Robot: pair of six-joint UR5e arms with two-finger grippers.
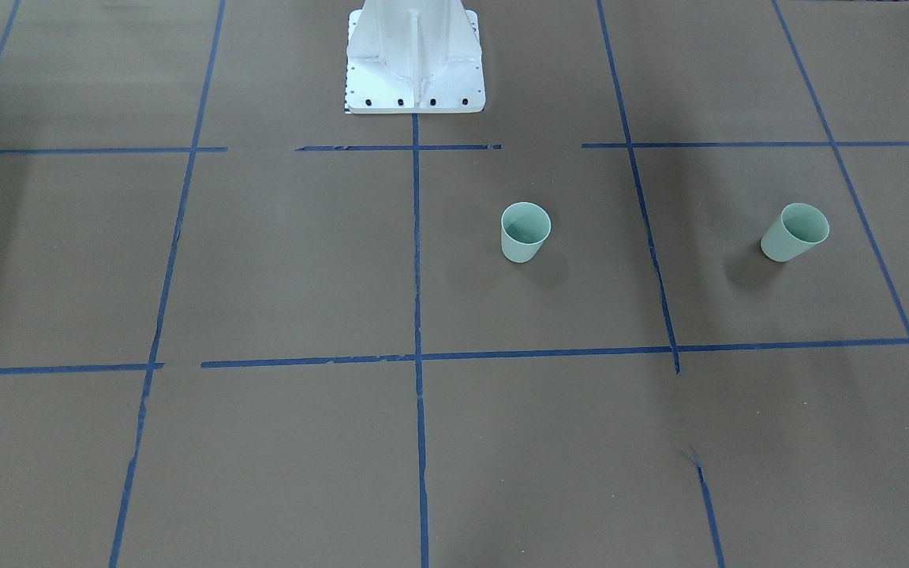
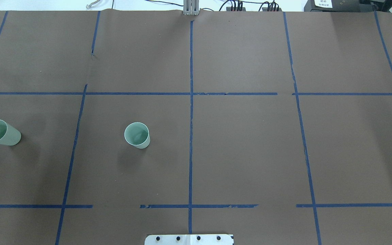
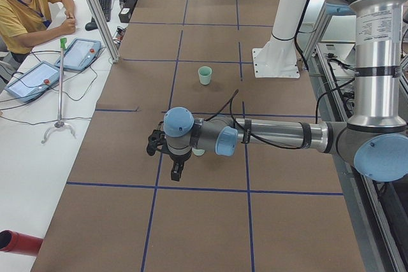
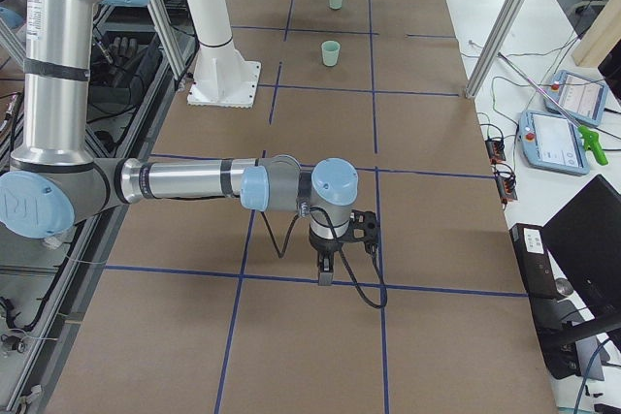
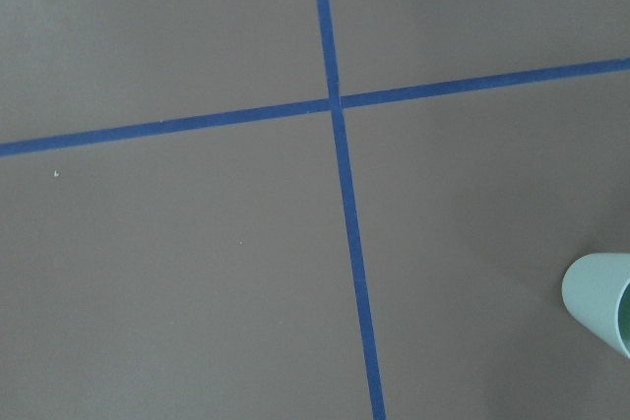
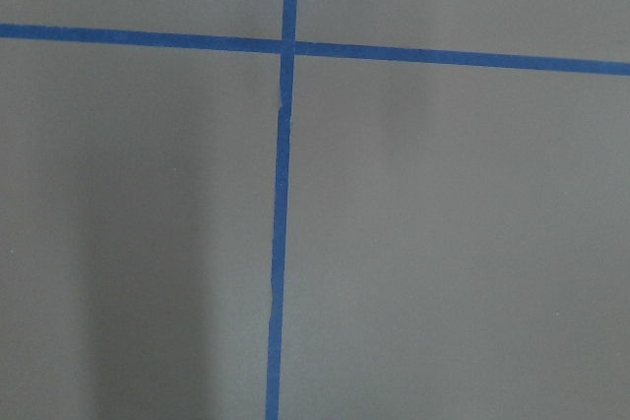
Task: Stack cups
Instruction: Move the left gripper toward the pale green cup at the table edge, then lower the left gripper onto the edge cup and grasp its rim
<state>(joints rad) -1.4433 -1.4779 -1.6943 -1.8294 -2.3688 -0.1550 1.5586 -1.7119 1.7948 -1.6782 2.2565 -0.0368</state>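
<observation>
Brown paper squared off by blue tape (image 1: 415, 237) covers the table (image 1: 265, 260); from the front, the inner cup (image 1: 525, 232) stands mouth up near the centre line on my left side, and the outer cup (image 1: 794, 232) stands well apart from it toward the table's left end, with neither arm in view. From overhead, the two mint-green cups sit apart in one row, and no arm shows. From the left end, my left gripper (image 3: 176, 174) hangs low over the table, and a pale sliver just behind its wrist is probably the outer cup; I cannot tell whether this gripper is parted or closed. From the right end, my right gripper (image 4: 325, 276) points down at bare paper, well away from both cups, and I cannot tell its state either. My left wrist camera catches only one cup's wall at its lower right edge; my right wrist camera shows tape and paper alone. I judge stacking has not begun, since both cups rest on the table; the next move calls for my left arm to centre over the nearby cup, grip its wall, lift it and lower it squarely into the other
</observation>
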